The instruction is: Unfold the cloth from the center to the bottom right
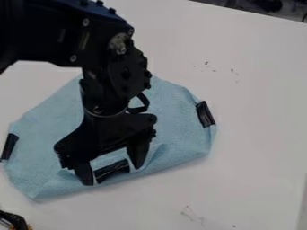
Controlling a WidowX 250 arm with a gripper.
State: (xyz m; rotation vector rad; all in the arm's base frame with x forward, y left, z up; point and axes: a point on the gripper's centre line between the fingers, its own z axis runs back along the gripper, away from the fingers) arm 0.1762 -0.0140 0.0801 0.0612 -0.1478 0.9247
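A light blue cloth (176,101) lies on the white table, its lower edge folded over and slightly raised into creases. Black strips mark its left edge, its right edge and a spot near the lower middle. The black gripper (114,175) hangs over the cloth's lower middle, its two fingers spread apart on either side of the middle black strip (112,170). Whether the fingertips touch the cloth I cannot tell. The arm hides much of the cloth's upper middle.
The white table (258,121) extends around the cloth, with small dark marks at the upper right and bottom. A black object with orange parts (14,220) is at the lower left corner. Dark items stand beyond the table's edge at the top right.
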